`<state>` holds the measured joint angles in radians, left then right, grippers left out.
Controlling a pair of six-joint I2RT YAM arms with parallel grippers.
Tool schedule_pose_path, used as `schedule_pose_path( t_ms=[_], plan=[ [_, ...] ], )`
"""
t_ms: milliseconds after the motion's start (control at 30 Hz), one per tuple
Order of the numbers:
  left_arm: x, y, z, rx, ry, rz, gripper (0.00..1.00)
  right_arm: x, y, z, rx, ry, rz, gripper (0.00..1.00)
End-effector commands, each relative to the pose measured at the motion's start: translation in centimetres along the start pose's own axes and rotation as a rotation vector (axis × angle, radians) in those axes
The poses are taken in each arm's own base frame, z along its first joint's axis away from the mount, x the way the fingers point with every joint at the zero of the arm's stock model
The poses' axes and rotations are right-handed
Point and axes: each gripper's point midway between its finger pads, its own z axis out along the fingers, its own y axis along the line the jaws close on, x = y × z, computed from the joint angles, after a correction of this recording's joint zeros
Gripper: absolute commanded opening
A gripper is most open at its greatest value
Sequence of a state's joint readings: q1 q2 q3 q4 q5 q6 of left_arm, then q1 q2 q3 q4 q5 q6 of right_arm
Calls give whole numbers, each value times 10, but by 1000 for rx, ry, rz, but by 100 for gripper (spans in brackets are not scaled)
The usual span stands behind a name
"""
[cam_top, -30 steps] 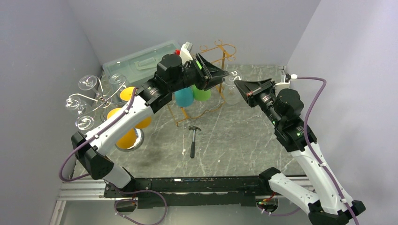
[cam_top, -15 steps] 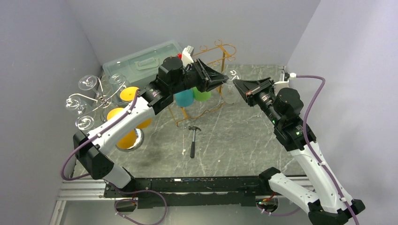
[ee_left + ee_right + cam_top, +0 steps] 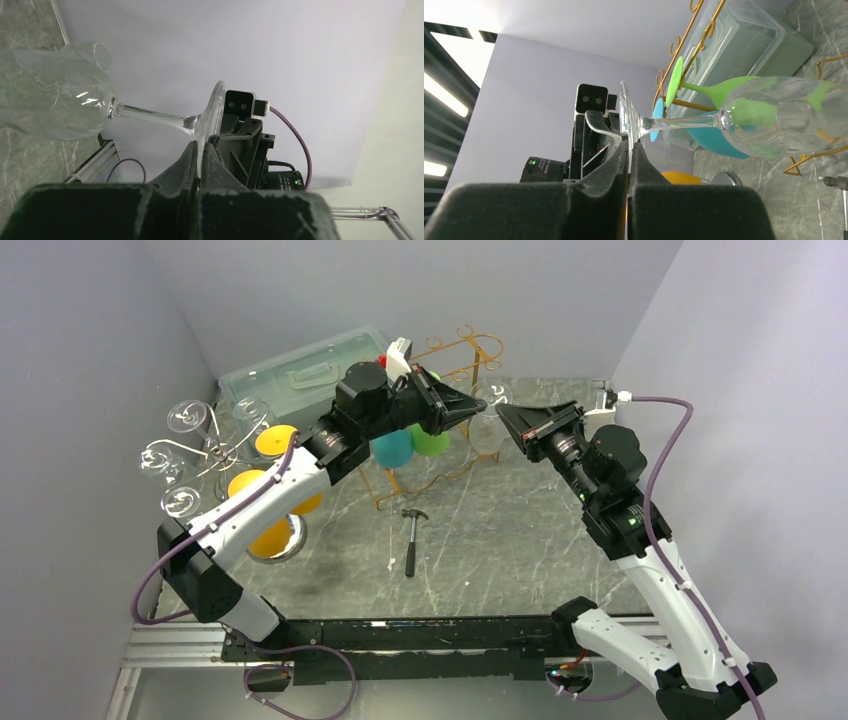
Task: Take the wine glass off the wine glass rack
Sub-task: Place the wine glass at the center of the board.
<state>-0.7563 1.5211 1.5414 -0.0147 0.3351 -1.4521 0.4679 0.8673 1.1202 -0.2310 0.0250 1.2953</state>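
Since 1 second ago the left claw (image 3: 478, 410) has closed. Its 2 fingers stood apart then, and now they are pressed together on the round foot of the wine glass (image 3: 486, 434). The right claw (image 3: 503, 413) has not changed: it was already shut on the same foot and stays so, from the opposite side.

Both wrist views show this well. From the left wrist, the thin edge of the foot goes down between the fingers of the left claw (image 3: 200, 150), and the stem and bowl (image 3: 65, 110) stretch away to the side. From the right wrist, the foot sits in the same manner in the right claw (image 3: 629, 150).

The glass hangs in the air between the 2 claws, just to the right of the gold wire rack (image 3: 478, 358). A green glass (image 3: 432, 443) and a blue glass (image 3: 392, 448) are hanging on that rack. I think the clear glass is already free of the rails, but I cannot tell this for sure from these views.

So, in my judgement, the step in hand is a passing of the glass from 1 claw to the other. The next move asks that only 1 claw lets go, slowly, while the other keeps its pinch firm. After that the glass must be carried away from the rack and put on the surface (image 3: 500, 540), away from the hammer (image 3: 412, 540). The hold is only on a thin glass edge, so the glass could turn or slip.
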Motion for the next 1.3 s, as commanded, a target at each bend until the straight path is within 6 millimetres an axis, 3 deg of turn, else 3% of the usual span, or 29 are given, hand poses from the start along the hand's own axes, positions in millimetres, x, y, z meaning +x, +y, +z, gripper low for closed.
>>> schedule_pose_path(
  t_ms=[0, 167, 433, 1267],
  plan=[
    [13, -35, -4, 116, 45, -8, 0, -7, 26, -15, -84, -20, -74, 0],
    [16, -44, -6, 128, 35, -7, 0, -10, 20, -19, -67, -42, -98, 0],
    [14, -36, -7, 114, 5, -31, 0, 3, 19, -10, -86, 26, -93, 4],
    [-1, -26, -12, 80, -98, -67, 0, -6, 11, -32, -43, -15, -180, 70]
  ],
)
